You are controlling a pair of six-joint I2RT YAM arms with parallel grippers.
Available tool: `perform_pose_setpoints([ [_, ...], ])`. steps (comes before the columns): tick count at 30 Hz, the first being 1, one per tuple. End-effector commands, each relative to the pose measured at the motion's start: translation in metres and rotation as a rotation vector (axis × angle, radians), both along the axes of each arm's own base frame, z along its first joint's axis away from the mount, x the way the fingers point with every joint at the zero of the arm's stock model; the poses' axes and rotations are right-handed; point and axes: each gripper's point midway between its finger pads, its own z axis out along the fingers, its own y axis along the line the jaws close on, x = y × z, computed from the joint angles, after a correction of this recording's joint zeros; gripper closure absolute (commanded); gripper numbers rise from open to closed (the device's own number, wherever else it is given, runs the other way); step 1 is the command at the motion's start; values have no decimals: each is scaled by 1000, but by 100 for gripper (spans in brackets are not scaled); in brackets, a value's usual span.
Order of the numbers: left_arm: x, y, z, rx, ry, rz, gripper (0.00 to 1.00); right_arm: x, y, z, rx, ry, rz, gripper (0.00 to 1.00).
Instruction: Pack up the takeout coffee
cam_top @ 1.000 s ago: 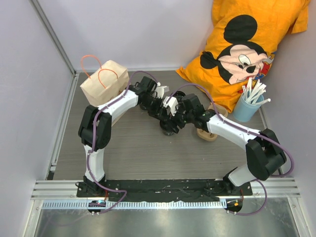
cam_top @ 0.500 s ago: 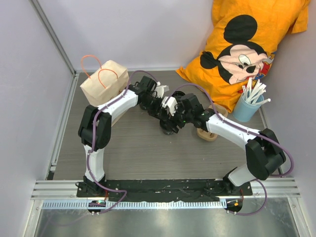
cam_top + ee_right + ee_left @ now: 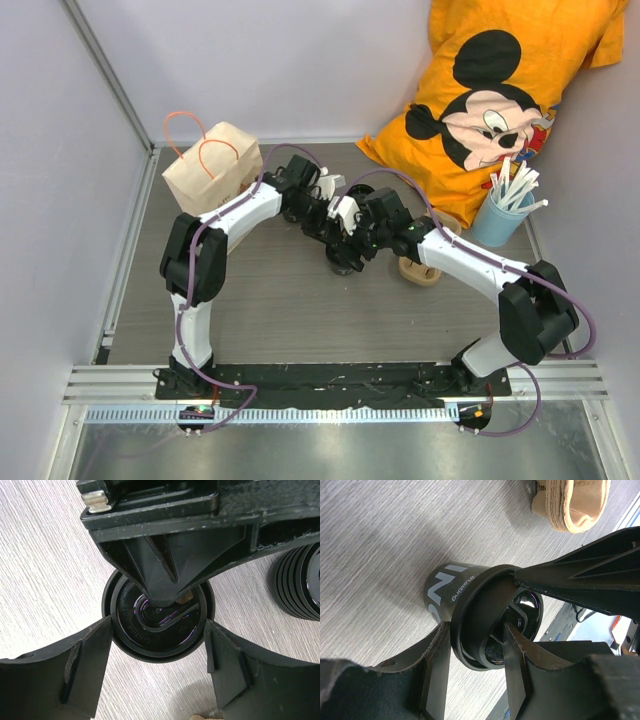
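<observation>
Left end effector [image 3: 476, 630] clamped on the rim of the black lid [image 3: 150, 627] of the takeout coffee [image 3: 445, 587], one finger lying across the lid's top; right end effector [image 3: 157, 624] apart, its pads flanking the same rim, contact not discernible; cup upright on the table [image 3: 370, 555], directly beneath both end effectors. Against a second ago the right wrist has shifted slightly toward the left one, the cup unmoved; this suggests lid seating or a handover, with packing not yet begun. Brown paper bag [image 3: 212, 165] well apart beyond the left end effector, contents hidden; beige pulp carrier [image 3: 575, 505] near the right end effector, visible pocket empty; light blue cup [image 3: 497, 222], farther out on that side, holding white straws [image 3: 515, 185].
</observation>
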Motion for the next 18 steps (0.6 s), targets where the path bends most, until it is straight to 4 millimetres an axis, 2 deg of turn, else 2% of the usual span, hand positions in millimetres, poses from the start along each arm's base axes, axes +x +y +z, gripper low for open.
perform_pose_setpoints([
  [1, -5, 31, -50, 192, 22, -1, 59, -29, -14, -24, -86, 125, 31, 21],
  [7, -5, 27, -44, 167, 21, -7, 48, -27, -13, -15, -64, 113, 32, 13],
  [10, -4, 27, -43, 162, 23, -6, 47, -25, -11, -8, -43, 107, 38, 8],
  [18, -1, 27, -38, 142, 22, -4, 42, -16, -7, 24, 17, 65, 36, 5],
])
